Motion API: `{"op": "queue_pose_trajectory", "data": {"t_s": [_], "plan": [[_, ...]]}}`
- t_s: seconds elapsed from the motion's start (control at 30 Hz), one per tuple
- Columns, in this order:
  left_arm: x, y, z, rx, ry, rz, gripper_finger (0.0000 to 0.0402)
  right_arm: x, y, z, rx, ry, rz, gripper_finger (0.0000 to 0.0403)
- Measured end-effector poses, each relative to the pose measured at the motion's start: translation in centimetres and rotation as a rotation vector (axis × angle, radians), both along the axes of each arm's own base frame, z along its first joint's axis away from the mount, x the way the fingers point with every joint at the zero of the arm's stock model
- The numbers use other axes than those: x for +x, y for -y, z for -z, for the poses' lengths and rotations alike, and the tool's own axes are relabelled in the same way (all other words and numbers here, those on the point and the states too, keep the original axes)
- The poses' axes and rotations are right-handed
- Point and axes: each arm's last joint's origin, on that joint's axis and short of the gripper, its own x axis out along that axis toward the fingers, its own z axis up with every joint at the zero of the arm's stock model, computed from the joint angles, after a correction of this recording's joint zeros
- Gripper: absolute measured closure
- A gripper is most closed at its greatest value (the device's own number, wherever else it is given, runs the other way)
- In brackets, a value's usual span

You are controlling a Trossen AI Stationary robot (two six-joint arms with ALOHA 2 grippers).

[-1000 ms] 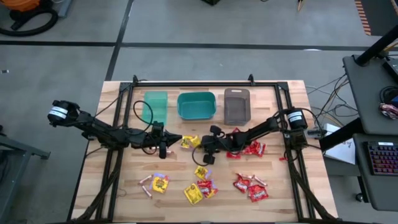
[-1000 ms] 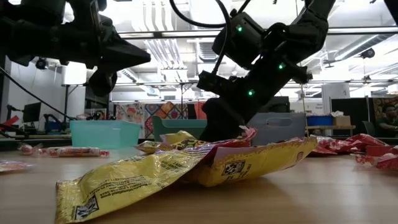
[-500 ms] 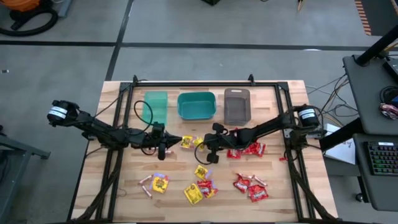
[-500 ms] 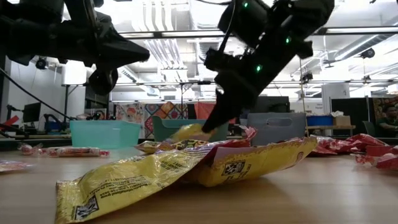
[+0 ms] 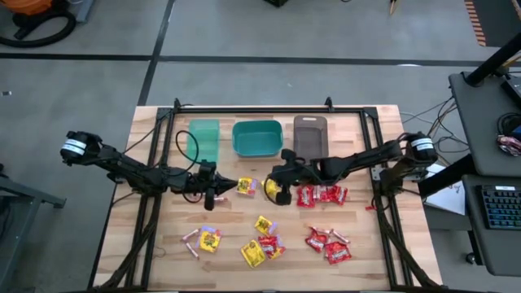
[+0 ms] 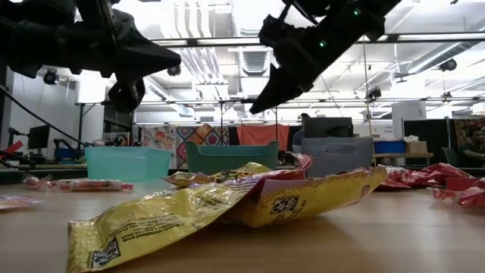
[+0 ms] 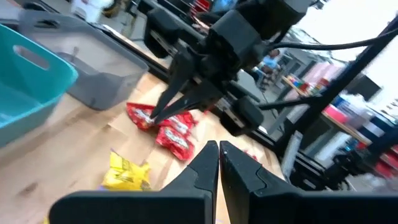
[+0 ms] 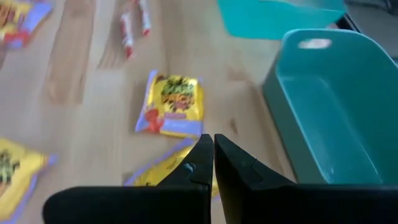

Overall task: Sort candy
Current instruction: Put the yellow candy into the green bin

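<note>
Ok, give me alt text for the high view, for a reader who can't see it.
From above, two dark arms meet mid-table: the right gripper, shut above a yellow packet, faces the shut left gripper. Red packets, yellow packets and thin sticks lie scattered on the wooden table, with three bins behind.

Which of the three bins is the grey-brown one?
The grey-brown bin is the rightmost in the back row, nearest the right arm. The two teal bins, one in the middle and one on the left, sit beside it.
</note>
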Motion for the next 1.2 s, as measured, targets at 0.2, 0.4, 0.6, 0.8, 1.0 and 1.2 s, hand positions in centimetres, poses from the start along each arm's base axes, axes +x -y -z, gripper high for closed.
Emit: {"op": "queue_pose_trajectory", "data": {"t_s": [0.2,0.4,0.6,0.8,1.0,1.2], "plan": [[0.0,0.0,0.0,0.000,-0.002,0.012,0.0402,-0.2,0.1,0.5,-0.033,-0.047,-0.019,0.0394],[0.0,0.0,0.1,0.003,-0.009,0.012,0.0402,0.0,0.1,0.2,-0.011,-0.016,-0.005,0.0384],[0.0,0.0,0.1,0.023,-0.010,0.012,0.0402,-0.1,-0.2,0.4,0.090,-0.011,0.044,0.0326],[0.0,0.0,0.1,0.028,-0.010,0.012,0.0402,-0.3,-0.6,0.5,0.165,-0.010,0.100,0.0256],[0.0,0.0,0.1,0.028,-0.010,0.012,0.0402,-0.8,-1.1,1.1,0.222,-0.076,0.154,0.0203],[0.0,0.0,0.1,0.028,-0.009,0.011,0.0402,-1.4,-1.7,1.7,0.269,-0.113,0.200,0.0182]]}}
